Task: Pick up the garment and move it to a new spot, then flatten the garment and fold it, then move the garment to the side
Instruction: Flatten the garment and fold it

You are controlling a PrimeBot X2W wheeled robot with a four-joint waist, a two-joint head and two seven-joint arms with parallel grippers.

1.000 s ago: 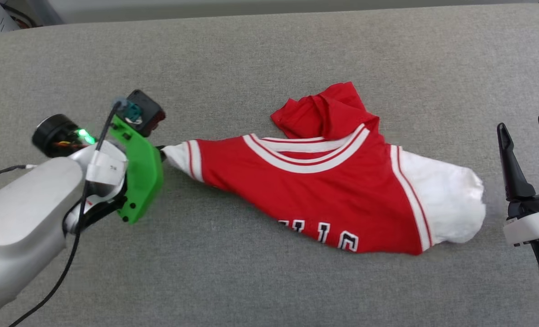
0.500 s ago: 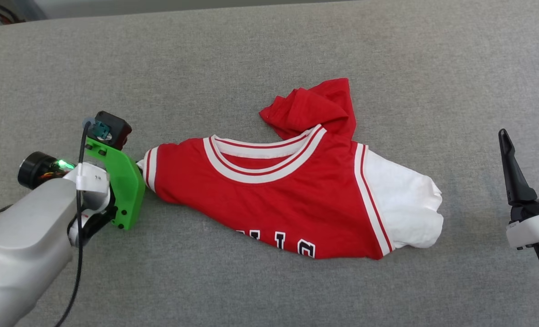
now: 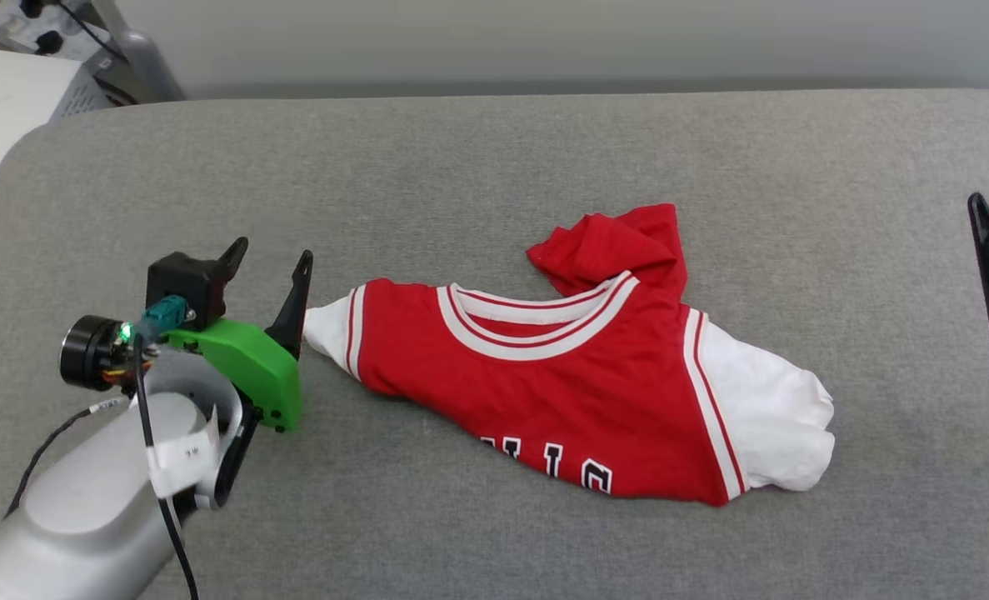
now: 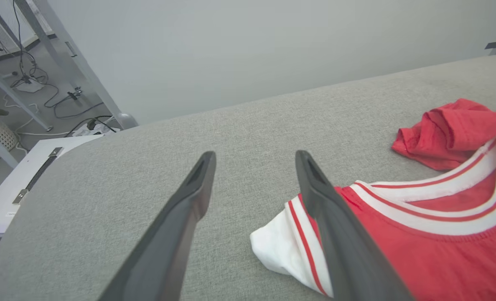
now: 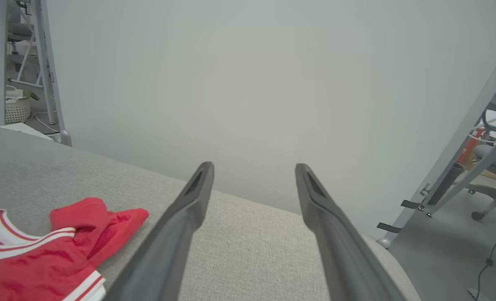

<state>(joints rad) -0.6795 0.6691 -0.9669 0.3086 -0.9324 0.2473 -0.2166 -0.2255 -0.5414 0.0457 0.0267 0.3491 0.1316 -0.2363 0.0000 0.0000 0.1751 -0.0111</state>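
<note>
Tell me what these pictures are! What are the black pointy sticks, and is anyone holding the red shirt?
This is a robot with two arms. Each arm ends in an end effector: two long dark fingers for pinching. The big picture comes from a camera on its head, looking down. There, the left end effector has a green bracket behind it. The other two pictures come from little cameras on the wrists, looking along the fingers; one shows the right end effector. A red jersey T-shirt lies crumpled on a grey padded surface. Both end effectors are open and hold nothing; the left is beside the shirt's white sleeve.
</note>
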